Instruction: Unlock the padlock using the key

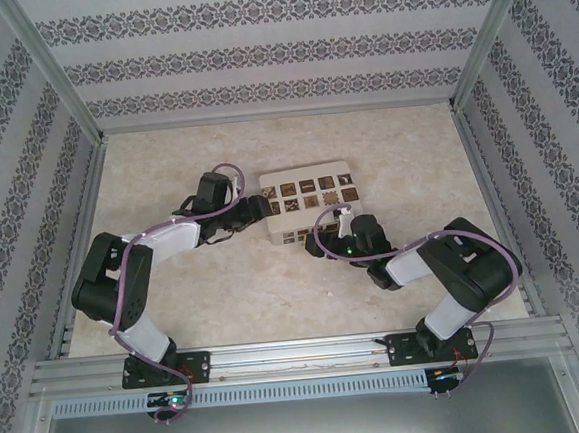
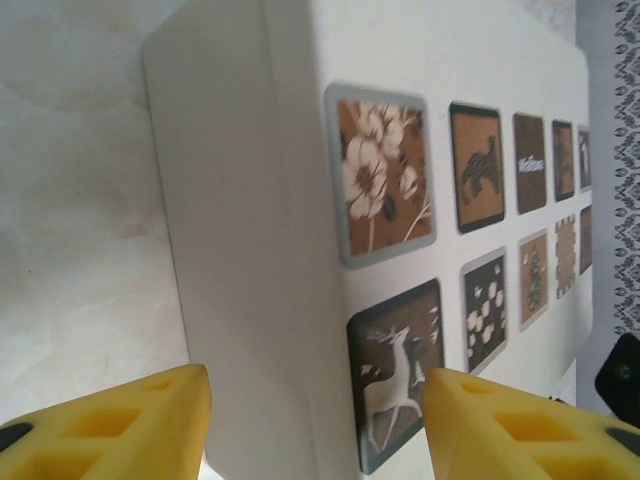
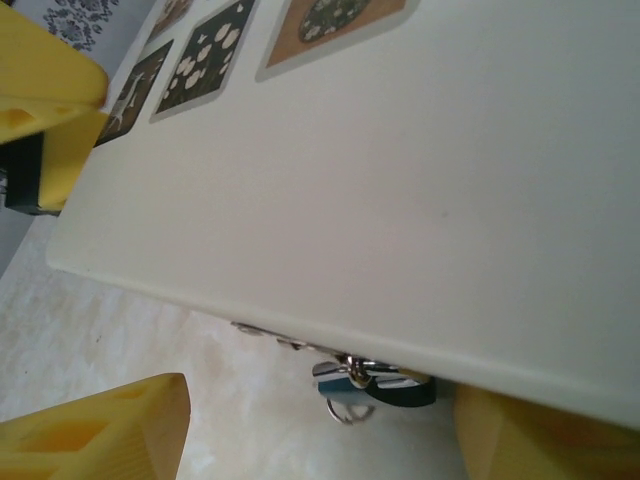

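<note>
The white box with brown tiles (image 1: 308, 197) lies mid-table. At its near edge hangs the tiny blue padlock (image 3: 368, 383) with a metal shackle. A small wire ring (image 3: 349, 410) dangles below it and a dark piece (image 3: 408, 393) lies against its right side; I cannot tell whether that piece is the key. My right gripper (image 3: 320, 445) is open, its yellow fingers (image 3: 110, 435) apart on either side of the padlock and short of it. My left gripper (image 2: 318, 415) is open too, straddling the box's left side wall (image 2: 250, 250) without closing on it.
The box (image 3: 400, 180) overhangs the padlock and hides its upper part. The left gripper's yellow finger (image 3: 40, 110) shows at the box's left edge. Patterned walls and metal rails (image 1: 280, 356) enclose the marbled tabletop (image 1: 164, 156).
</note>
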### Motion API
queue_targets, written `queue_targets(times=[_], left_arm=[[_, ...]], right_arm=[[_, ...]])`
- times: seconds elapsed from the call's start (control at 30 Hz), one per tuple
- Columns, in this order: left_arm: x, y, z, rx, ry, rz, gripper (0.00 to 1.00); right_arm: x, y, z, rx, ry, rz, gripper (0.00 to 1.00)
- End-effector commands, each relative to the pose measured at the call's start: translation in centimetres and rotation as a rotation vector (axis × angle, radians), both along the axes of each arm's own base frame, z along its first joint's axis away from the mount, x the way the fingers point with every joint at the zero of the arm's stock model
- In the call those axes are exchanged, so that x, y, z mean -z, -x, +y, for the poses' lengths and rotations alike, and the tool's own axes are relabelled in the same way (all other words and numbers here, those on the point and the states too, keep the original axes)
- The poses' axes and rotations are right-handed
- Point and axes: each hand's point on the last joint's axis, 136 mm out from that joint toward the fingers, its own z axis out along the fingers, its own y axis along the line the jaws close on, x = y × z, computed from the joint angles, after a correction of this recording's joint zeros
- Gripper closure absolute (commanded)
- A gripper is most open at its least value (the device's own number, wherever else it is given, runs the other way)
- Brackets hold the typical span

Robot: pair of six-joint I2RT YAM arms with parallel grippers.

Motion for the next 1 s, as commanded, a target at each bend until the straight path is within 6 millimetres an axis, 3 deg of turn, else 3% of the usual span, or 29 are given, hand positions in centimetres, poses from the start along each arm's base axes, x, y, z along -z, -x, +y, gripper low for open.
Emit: queue_targets(times=[0.0, 0.33, 0.97], left_arm=[[0.7, 0.2, -0.5, 0.017, 0.012, 0.007, 0.43], [2.9, 1.3, -0.1, 0.035, -0.027, 0.065, 0.45], [3.1, 1.8, 0.0, 0.03, -0.035, 0.081, 0.47]], right_arm=[[-2.6, -1.5, 1.3, -0.014, -0.044, -0.121, 0.3], [-3.6, -1.8, 2.7, -0.143, -0.098, -0.175, 0.34], [-3.8, -1.6, 3.0, -0.218, -0.144, -0.213, 0.55]])
